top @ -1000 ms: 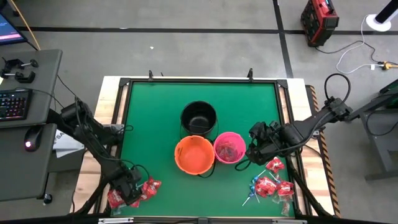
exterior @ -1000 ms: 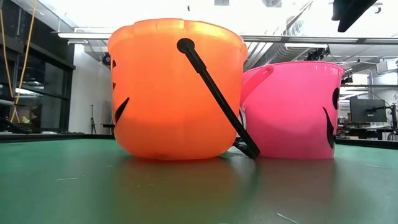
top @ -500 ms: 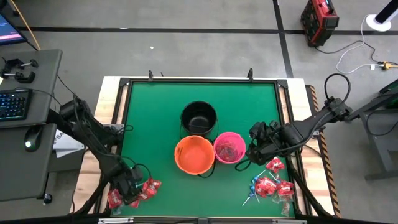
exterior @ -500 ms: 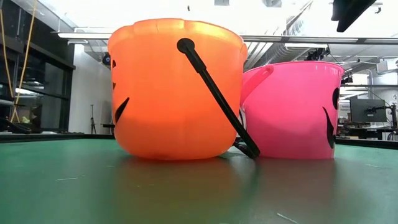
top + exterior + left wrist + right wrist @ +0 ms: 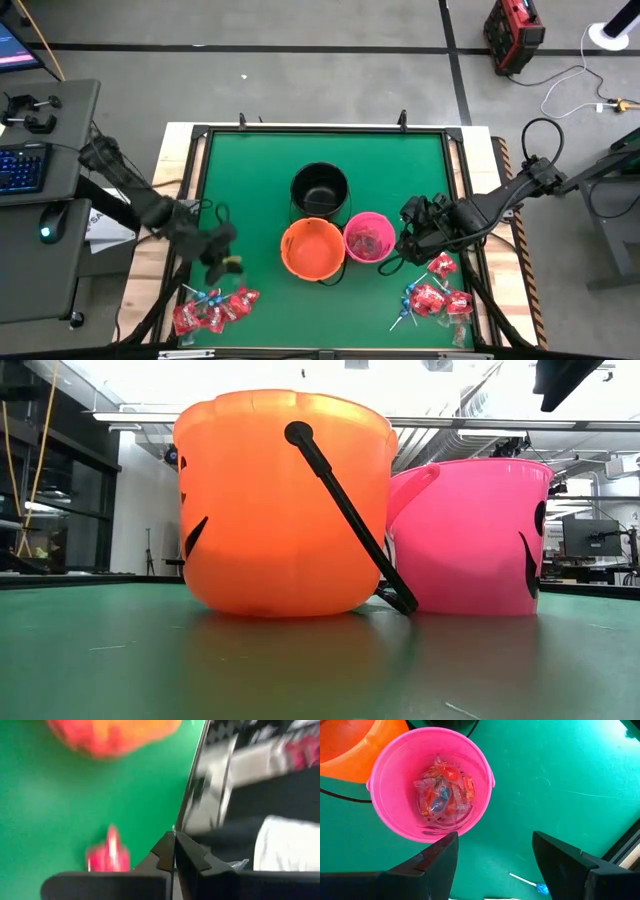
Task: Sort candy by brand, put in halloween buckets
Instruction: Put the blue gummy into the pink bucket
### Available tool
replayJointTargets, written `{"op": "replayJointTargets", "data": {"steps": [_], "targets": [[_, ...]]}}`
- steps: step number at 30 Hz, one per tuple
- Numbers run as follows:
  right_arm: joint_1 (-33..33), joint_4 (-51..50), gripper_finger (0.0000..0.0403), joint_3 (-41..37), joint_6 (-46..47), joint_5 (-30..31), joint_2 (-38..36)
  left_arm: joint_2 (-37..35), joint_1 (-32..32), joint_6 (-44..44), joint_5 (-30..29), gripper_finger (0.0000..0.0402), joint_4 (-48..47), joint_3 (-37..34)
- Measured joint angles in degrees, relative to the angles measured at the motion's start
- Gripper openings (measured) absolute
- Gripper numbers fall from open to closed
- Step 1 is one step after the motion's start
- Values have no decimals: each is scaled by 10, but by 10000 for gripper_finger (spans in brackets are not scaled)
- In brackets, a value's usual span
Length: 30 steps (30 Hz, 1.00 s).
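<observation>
Three buckets stand mid-table: black, orange and pink. The pink one holds several wrapped candies. Red packets and blue lollipops lie in a pile at the near left and another at the near right. My left gripper hangs between the left pile and the orange bucket. It is shut, and I see a bit of clear wrapper at its tips. My right gripper is open beside the pink bucket, on the side toward the table's right edge.
A black frame runs round the green table. Bare green surface lies along the far edge and at the left. A lollipop lies on the mat near my right gripper. In the low view the orange and pink buckets stand touching.
My left gripper has left the candy pile at the near left corner. It has risen and gone toward the far edge and the right, nearer the orange bucket. Blue lollipops in that pile now show. My right arm has kept still.
</observation>
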Motion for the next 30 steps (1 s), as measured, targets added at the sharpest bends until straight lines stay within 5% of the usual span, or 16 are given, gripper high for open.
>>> {"op": "replayJointTargets", "data": {"steps": [6, 13, 22, 30], "targets": [[-6, 4, 248, 0, 3, 11, 0, 51, 142, 186, -4, 0, 129, 0], [-26, 4, 248, 0, 11, 27, 0, 199, 250, 366, 44, 0, 416, 0], [-61, 43, 248, 0, 10, 34, 0, 394, 327, 447, 63, 0, 765, 1], [-84, 62, 248, 0, 10, 50, 0, 513, 358, 518, 68, 0, 797, 86]]}}
